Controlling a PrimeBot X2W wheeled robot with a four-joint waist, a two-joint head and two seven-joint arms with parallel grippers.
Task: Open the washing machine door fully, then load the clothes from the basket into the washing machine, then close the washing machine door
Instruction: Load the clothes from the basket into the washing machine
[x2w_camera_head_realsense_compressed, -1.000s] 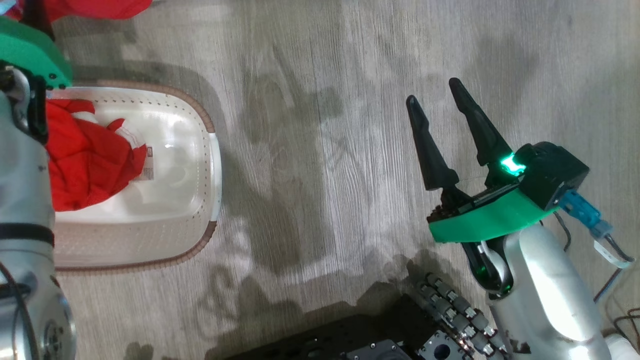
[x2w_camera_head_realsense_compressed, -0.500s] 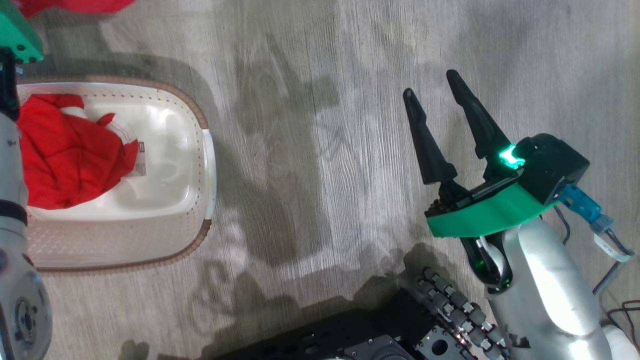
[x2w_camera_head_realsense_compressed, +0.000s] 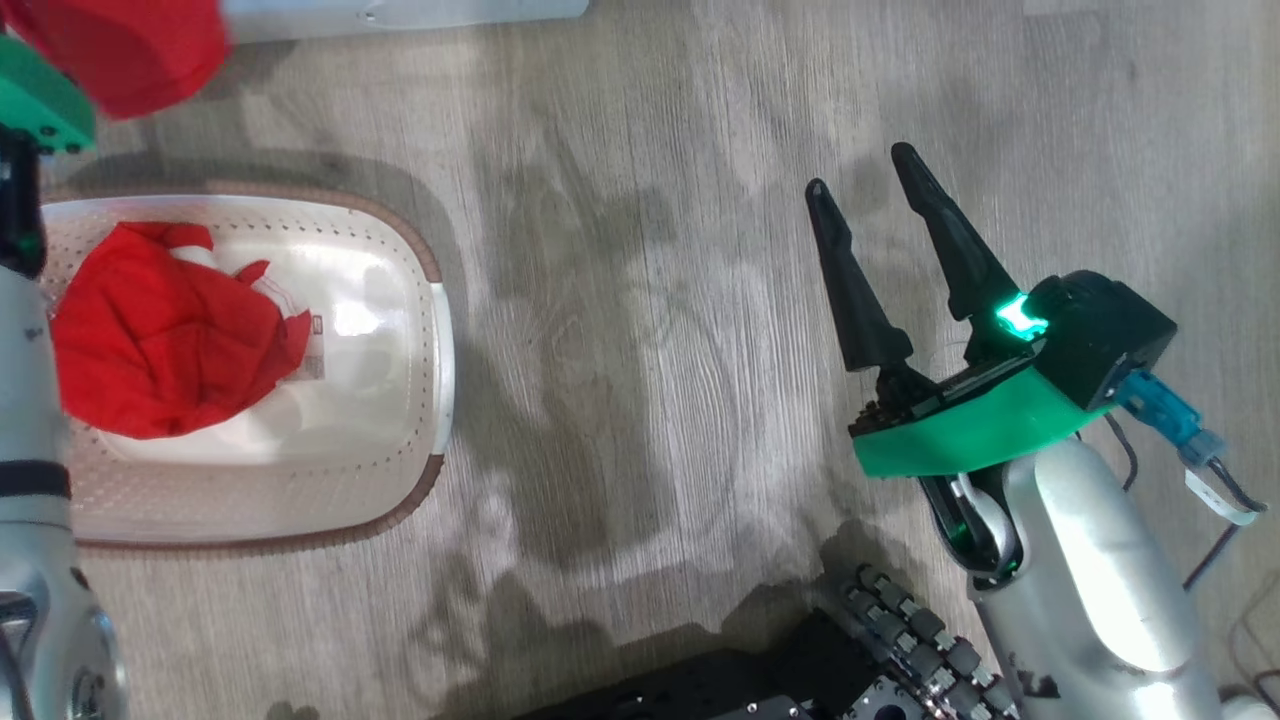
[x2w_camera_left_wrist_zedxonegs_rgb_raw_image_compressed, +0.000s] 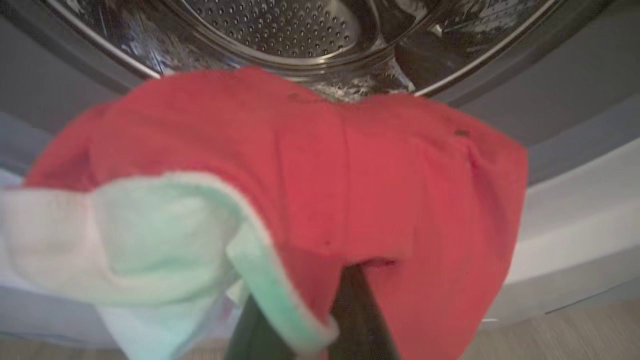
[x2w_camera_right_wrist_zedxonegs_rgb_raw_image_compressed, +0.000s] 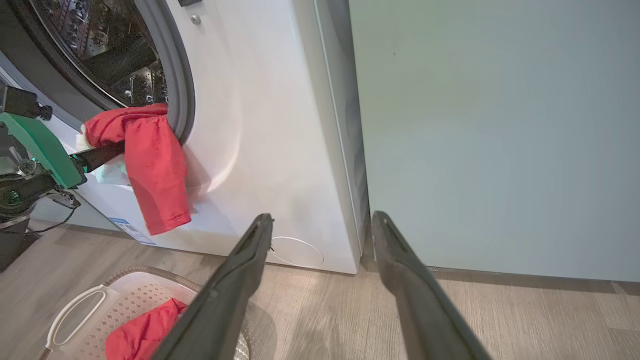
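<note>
The washing machine (x2w_camera_right_wrist_zedxonegs_rgb_raw_image_compressed: 260, 125) stands with its steel drum (x2w_camera_left_wrist_zedxonegs_rgb_raw_image_compressed: 280, 25) exposed; its door is out of view. One piece of the red clothes (x2w_camera_right_wrist_zedxonegs_rgb_raw_image_compressed: 155, 170) hangs from the drum's lower lip down the white front. It drapes over my left gripper (x2w_camera_right_wrist_zedxonegs_rgb_raw_image_compressed: 117, 149), which is shut on it, the tips hidden under fabric (x2w_camera_left_wrist_zedxonegs_rgb_raw_image_compressed: 350, 175). Another red bundle (x2w_camera_head_realsense_compressed: 170, 340) lies in the basket (x2w_camera_head_realsense_compressed: 430, 300) on the floor. My right gripper (x2w_camera_head_realsense_compressed: 858, 168) hovers open and empty over bare floor, far right of the basket.
A pale green cabinet (x2w_camera_right_wrist_zedxonegs_rgb_raw_image_compressed: 500, 125) adjoins the washer on its right. The small round white flap (x2w_camera_right_wrist_zedxonegs_rgb_raw_image_compressed: 297, 251) sits low on the washer front. My dark wheeled base (x2w_camera_head_realsense_compressed: 800, 670) is at the bottom, and my left forearm (x2w_camera_head_realsense_compressed: 30, 400) overlaps the basket's left end.
My left gripper has gone from open to shut at the drum's lip. The head view has shifted a little. The right gripper has stayed open and almost still.
</note>
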